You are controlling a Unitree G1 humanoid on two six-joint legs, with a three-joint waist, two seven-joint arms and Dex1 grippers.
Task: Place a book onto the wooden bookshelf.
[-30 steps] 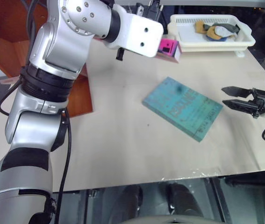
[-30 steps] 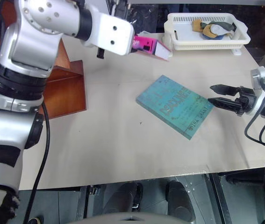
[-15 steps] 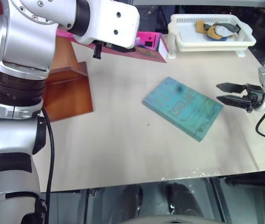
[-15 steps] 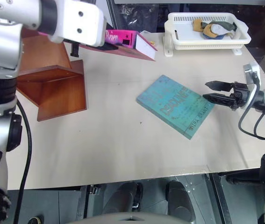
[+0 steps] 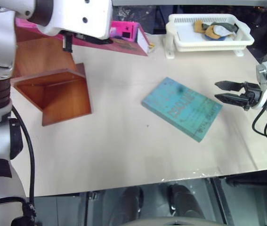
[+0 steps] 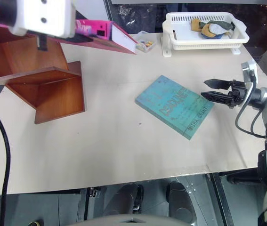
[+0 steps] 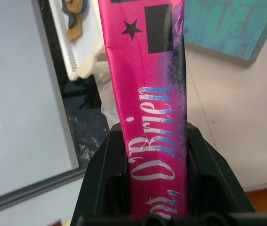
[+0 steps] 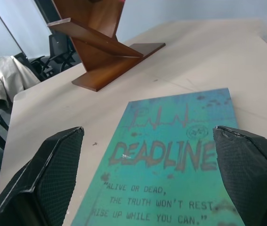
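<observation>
The pink book [image 7: 147, 94] is clamped by its spine between the black fingers [image 7: 102, 160] of my left gripper [image 7: 148, 141], which is shut on it. From the head the book [image 6: 102, 32] hangs level in the air at the far left, over the upper boards of the wooden bookshelf [image 6: 48, 84]. It is not touching the boards. My right gripper [image 5: 227, 92] is open at the right side of the table, pointing left at the edge of a teal book [image 5: 182, 108], with nothing between its fingers [image 8: 44, 179].
The teal book [image 8: 171, 155] lies flat mid-table. A white basket tray [image 5: 211, 44] holding cloth items stands at the far right. A small clear box [image 6: 145, 44] of coloured bits sits near the tray. Bare tabletop lies in front of the shelf.
My left arm has carried the pink book leftwards and slightly up, from beside the tray to above the bookshelf. The right gripper has edged a little towards the teal book, still open.
</observation>
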